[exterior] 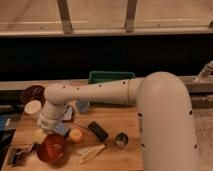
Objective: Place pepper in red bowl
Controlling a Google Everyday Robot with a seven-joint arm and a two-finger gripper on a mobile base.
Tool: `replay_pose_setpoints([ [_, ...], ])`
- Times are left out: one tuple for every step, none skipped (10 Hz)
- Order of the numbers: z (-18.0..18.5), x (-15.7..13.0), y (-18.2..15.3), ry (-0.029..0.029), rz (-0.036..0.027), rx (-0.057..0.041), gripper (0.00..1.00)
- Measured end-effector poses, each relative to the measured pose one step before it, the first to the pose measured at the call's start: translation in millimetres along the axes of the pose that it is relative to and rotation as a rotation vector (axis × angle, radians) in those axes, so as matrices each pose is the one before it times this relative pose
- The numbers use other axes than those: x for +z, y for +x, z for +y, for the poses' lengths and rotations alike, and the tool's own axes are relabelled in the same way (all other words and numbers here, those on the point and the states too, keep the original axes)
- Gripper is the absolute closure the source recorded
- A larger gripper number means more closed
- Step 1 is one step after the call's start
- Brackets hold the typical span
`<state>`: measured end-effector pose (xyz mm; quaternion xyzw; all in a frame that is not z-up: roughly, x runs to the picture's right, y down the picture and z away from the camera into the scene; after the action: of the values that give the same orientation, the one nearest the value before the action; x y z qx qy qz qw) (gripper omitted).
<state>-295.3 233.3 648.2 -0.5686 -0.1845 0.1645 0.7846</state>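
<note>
On the wooden table (115, 157) we note a white cup (33, 108) beside a maroon bowl (32, 93), a green tray (111, 77) at the back edge, a round yellow-orange ball (75, 135), a black block (98, 131), pale-yellow strips (92, 152) and a small metal cup (121, 140).
</note>
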Motion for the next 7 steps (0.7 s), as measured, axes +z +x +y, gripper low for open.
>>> replay_pose_setpoints([
  [-0.33,0.7,1.11,-0.0053,-0.00161,0.00619,0.51],
  [-0.84,1.53,0.44,-0.00502,-0.0017,0.00455,0.43],
  [-0.85,2.97,-0.53,-0.00613,-0.00124,0.00263,0.32],
  [-0.56,-0.33,-0.47,0.00079,-0.00221,-0.00095,0.31],
  [-0.64,-0.72,-0.49,0.00172,-0.00203,-0.00166,0.31],
  [-0.5,-1.74,-1.34,0.00355,-0.00268,-0.00425,0.31],
  [-0.23,-1.35,-1.79,0.00321,-0.00055,-0.0063,0.31],
])
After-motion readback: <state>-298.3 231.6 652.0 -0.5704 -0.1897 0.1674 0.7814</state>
